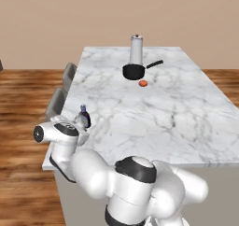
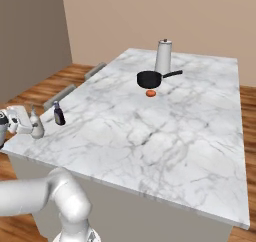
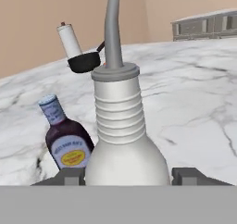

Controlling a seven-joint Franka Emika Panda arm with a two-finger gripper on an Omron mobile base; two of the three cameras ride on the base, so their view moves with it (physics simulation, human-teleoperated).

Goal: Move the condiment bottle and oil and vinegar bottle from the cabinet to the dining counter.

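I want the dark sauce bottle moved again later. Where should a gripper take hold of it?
Grip the condiment bottle around its rounded lower body, from the near counter edge side. It stands upright; the neck under the blue cap looks too slim, and the oil and vinegar bottle stands close beside it.

On the dining counter [image 2: 165,136], the oil and vinegar bottle [image 2: 36,128] stands at the near left corner between the gripper's [image 3: 125,174] fingers, with the condiment bottle [image 2: 59,114] just beside it, farther in. Well apart at the far end, a frying pan [image 2: 150,79] sits before a tall steel cylinder [image 2: 163,56], and a small tomato [image 2: 150,93] lies just in front of the pan.
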